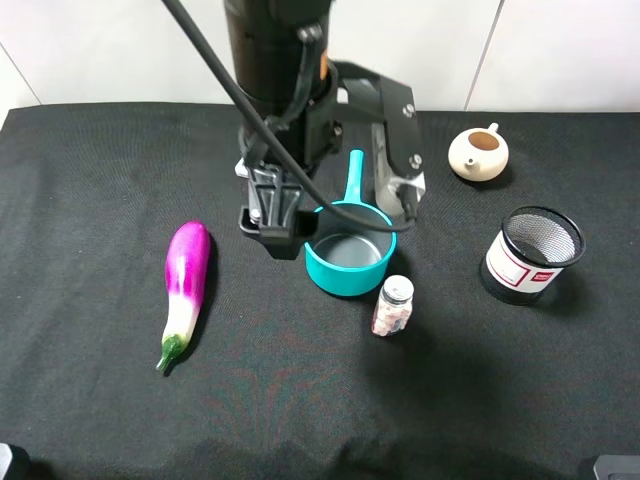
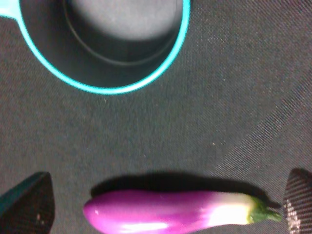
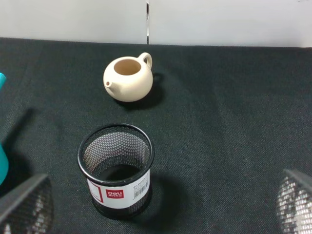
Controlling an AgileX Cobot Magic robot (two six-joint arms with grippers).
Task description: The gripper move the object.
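The teal saucepan [image 1: 348,262] stands upright at mid-table, its grey inside showing and its long handle pointing to the far side. My left gripper [image 1: 270,215] hangs from the black arm just left of the pan, above the cloth. In the left wrist view the left gripper [image 2: 165,204] is open and empty. Its fingertips [image 2: 29,204] stand far apart over the aubergine, and the pan's rim [image 2: 112,90] lies apart from them. My right gripper [image 3: 161,204] is open and empty, facing the mesh cup. A sliver of the pan [image 3: 2,163] shows there.
A purple aubergine [image 1: 186,290] lies left of the pan. A small bottle [image 1: 393,306] stands just in front of the pan. A black mesh cup [image 1: 532,255] stands at the right, with a cream teapot [image 1: 478,153] behind it. A black cloth [image 1: 300,400] covers the table.
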